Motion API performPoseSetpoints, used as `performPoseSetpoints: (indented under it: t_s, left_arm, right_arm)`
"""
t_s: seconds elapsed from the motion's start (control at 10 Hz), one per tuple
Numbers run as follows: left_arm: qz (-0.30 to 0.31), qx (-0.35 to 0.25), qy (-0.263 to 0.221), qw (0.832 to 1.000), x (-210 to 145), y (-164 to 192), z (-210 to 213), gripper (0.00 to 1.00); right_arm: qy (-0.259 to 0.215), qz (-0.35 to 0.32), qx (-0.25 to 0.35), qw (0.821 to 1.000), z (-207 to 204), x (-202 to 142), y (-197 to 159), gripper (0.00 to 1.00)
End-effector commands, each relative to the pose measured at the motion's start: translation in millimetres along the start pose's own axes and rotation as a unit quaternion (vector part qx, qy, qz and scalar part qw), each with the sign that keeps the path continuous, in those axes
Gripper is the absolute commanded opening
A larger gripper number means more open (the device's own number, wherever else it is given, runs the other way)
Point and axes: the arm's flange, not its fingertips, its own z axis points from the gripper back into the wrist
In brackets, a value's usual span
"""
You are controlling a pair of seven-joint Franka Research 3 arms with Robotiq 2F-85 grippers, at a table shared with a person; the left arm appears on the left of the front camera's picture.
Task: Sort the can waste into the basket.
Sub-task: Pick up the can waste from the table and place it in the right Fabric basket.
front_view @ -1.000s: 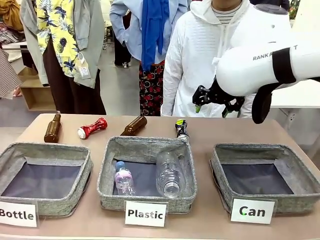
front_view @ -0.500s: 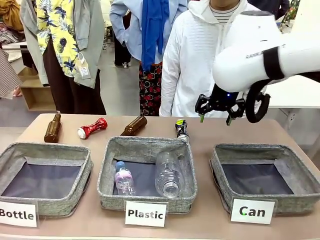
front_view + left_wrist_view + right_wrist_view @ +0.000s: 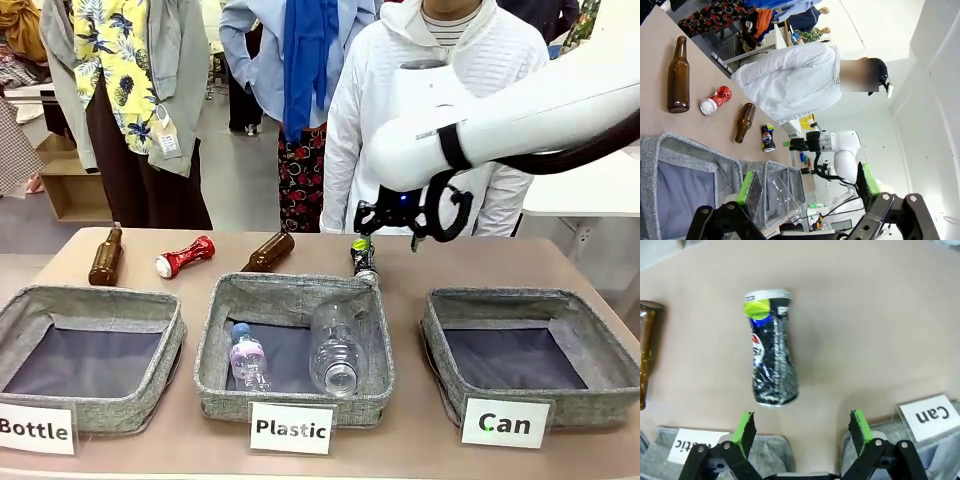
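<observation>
Your right gripper (image 3: 802,427) hangs wide open and empty over the black can (image 3: 771,347), which lies on the table (image 3: 875,315). Your left gripper (image 3: 806,182) is open too, holding nothing.

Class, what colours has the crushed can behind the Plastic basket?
Black can with yellow-green print; clearest in right wrist view.
</observation>
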Motion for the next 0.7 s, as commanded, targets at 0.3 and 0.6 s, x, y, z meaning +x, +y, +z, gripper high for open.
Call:
performPoseSetpoints:
  t_s: [0.3,0.6]
  left_arm:
    - [-0.011,-0.007,-0.001,1.000,-1,-1,0,1.00]
    - [-0.011,-0.007,-0.001,1.000,-1,-1,0,1.00]
  right_arm:
    - [-0.002,0.048,-0.016,0.999,-63,28,12,1.00]
    - [-0.016,0.068,-0.001,0.998,-80,35,4,0.78]
